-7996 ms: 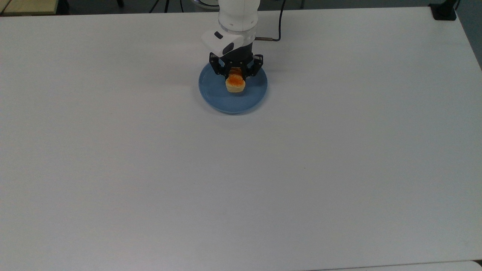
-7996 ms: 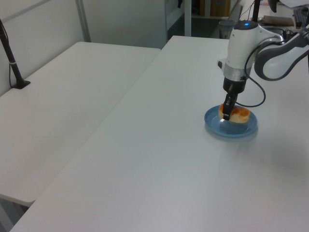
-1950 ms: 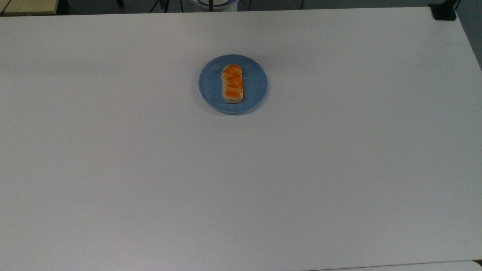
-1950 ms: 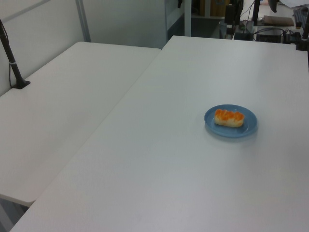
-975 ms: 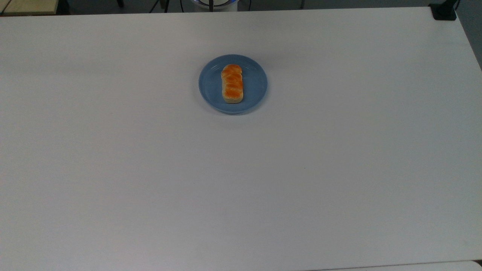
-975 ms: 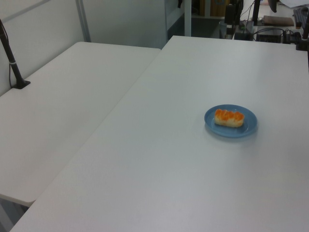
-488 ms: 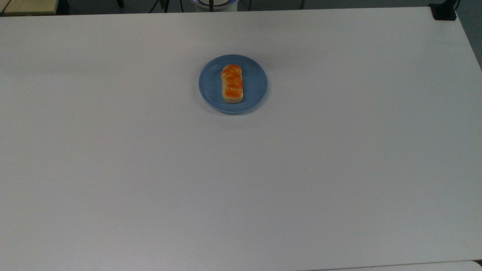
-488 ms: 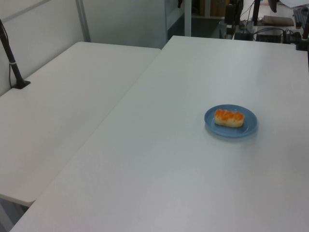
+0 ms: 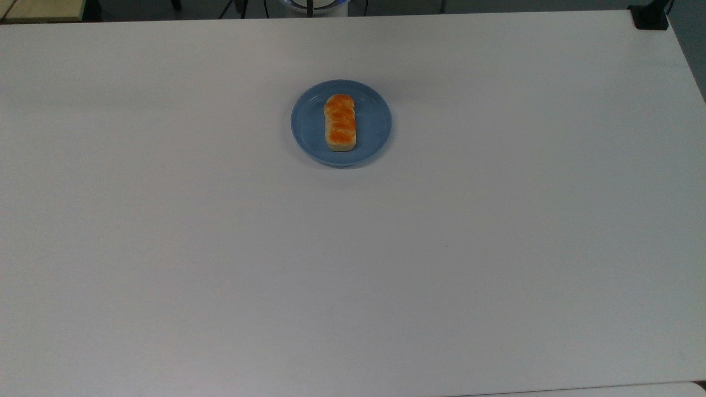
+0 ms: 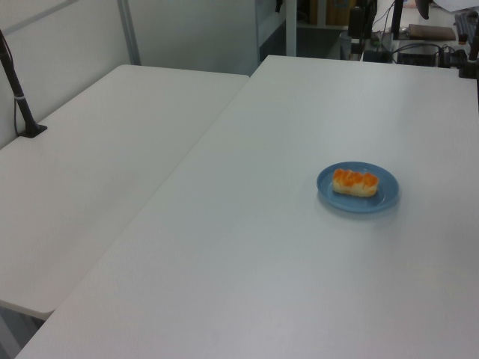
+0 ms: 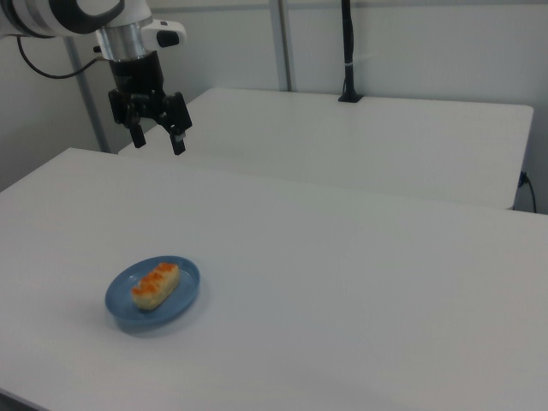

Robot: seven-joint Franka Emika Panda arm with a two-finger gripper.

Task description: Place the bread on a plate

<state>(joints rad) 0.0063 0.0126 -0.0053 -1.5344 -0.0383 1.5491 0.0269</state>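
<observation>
one loaf, the bread [image 9: 340,122], lies flat inside the plate [image 9: 373,124], resting on its blue surface near the centre, braided top upward. the plate sits on the white table [image 9: 353,248]. in the right view, the gripper [image 11: 158,139] hangs high above the table, well apart from the plate, fingers [image 11: 178,139] spread wide and holding nothing.

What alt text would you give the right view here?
A small orange-topped loaf of bread lies on a round blue plate near the right view's lower left, on a large white table. The robot arm's tool hangs open well above the table at upper left, apart from the plate, holding nothing.
</observation>
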